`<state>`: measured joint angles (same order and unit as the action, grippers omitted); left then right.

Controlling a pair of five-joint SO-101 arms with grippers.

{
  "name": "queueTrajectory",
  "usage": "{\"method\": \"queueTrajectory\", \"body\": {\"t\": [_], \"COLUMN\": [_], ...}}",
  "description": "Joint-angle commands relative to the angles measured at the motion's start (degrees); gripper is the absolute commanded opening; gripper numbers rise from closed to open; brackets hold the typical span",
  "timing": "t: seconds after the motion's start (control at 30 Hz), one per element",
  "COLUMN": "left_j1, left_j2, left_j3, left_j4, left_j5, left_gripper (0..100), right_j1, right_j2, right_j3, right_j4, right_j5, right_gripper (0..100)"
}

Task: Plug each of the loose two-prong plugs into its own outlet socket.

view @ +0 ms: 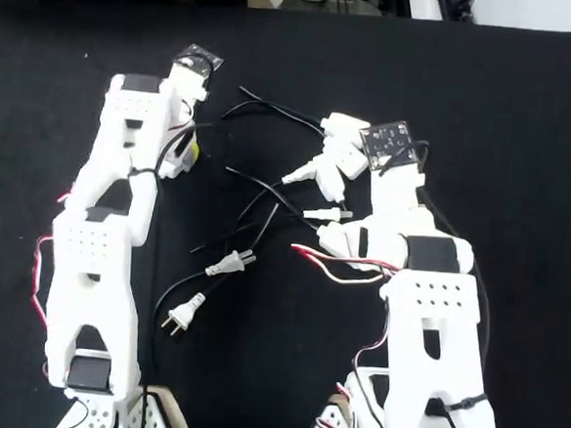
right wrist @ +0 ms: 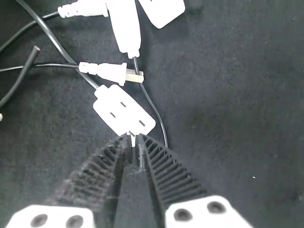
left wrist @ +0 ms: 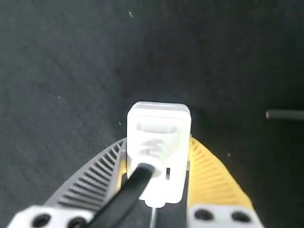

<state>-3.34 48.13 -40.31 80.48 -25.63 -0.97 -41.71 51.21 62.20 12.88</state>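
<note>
— what's the left arm got, over at ten o'clock on the counter (view: 528, 113)?

— the left end effector (left wrist: 156, 142) is clamped on a white outlet block (left wrist: 159, 142). the grey finger is on one side and the yellow finger (left wrist: 211, 175) on the other, both pressed against it. a black cord (left wrist: 130, 190) comes out of the block's back, toward the wrist. the block is held just over the dark cloth.

— and the plugs?

— two lie free near the middle, round seven o'clock from centre. the first loose plug (view: 231, 262) has its prongs aimed at about two o'clock. the second loose plug (view: 185, 315) sits at seven o'clock from the first, close by it, with its prongs toward eight. each trails its own thin black lead, and neither is in a socket.

— further right?

— just past centre, toward three o'clock, a third plug (right wrist: 111, 72) lies bare-pronged beside a flat socket (right wrist: 123, 111). they are near each other but not joined. more white plug bodies lie just beyond them.

— the right arm?

— the right end effector (right wrist: 134, 142) is all but closed, with only a thin slit between its ribbed fingers (right wrist: 166, 171). the tips rest against the near edge of that flat socket. i can't tell whether they pinch anything there.
</note>
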Motion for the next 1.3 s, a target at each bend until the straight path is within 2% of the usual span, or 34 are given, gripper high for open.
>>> {"method": "queueTrajectory", "body": {"t": [0.0, 0.1, 0.2, 0.4, 0.63, 0.77, 0.9, 1.17, 1.27], "left_j1": [-1.36, -1.45, -1.54, -3.56, -3.56, -1.71, 2.42, 11.65, 11.56], "left_j2": [3.08, 6.33, 7.82, 7.65, -1.23, -11.34, -21.1, -28.84, -28.92], "left_j3": [-14.11, -22.11, -28.09, -28.18, -16.4, -6.29, 3.3, 12.53, 14.11], "left_j4": [9.67, 15.3, 20.57, 20.48, 20.48, 20.4, 20.22, 18.11, 16.79], "left_j5": [0.62, -2.73, -5.1, -3.87, -3.78, -3.78, -1.67, 7.03, 8.44], "left_gripper": [16, 33, 39, 31, 7, 9, 9, 9, 9], "right_j1": [-0.44, -0.44, -0.44, -0.44, -0.44, 0.53, 4.4, 0.88, 0.79], "right_j2": [-1.1, -1.27, -1.1, -1.1, -1.1, -1.36, -1.01, -1.01, -0.92], "right_j3": [0.13, 1.19, 1.8, 1.8, 1.71, 1.54, -0.4, -0.66, -0.13], "right_j4": [-0.97, -2.73, -3.78, -3.69, -3.78, -3.69, -2.55, 3.25, 2.73], "right_j5": [0.7, 0.7, 0.7, 0.7, 0.7, 0.7, 0.97, 13.27, 17.85], "right_gripper": [1.8, 1.8, 1.8, 1.8, 1.8, 1.8, 1.8, 2.5, 12.3]}}
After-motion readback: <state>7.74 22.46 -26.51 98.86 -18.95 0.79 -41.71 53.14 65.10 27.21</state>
